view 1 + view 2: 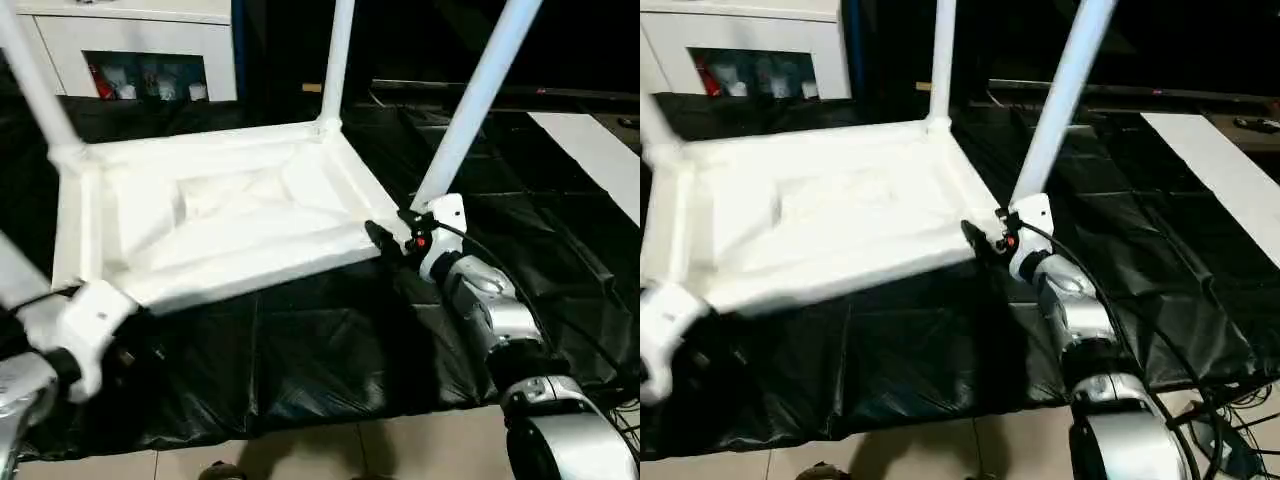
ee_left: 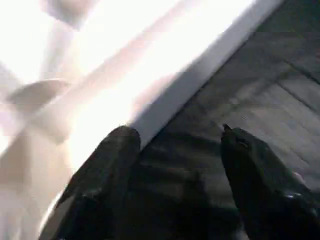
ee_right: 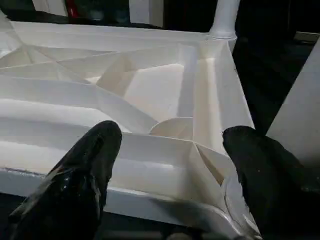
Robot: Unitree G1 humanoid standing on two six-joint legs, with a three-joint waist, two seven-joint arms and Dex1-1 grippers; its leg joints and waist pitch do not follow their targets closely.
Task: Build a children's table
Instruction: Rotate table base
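The children's table lies upside down on the black mat, its ribbed white tabletop (image 1: 220,215) facing up. White tube legs rise from the corners, one at the far right (image 1: 337,60) and one at the near right (image 1: 478,100). My right gripper (image 3: 172,135) is open at the near right corner, its black fingers (image 3: 95,160) spread wide over the near rim, close to the leg's socket. My left gripper (image 2: 180,132) is open at the near left corner. The tabletop's rim (image 2: 200,65) runs just past its fingers.
A black mat (image 1: 330,360) covers the floor under the table, with pale tiles (image 1: 350,450) along its front edge. A white cabinet with glass doors (image 1: 140,50) stands at the back left. A white panel (image 1: 600,150) lies at the right. Cables (image 1: 1230,430) trail by my right forearm.
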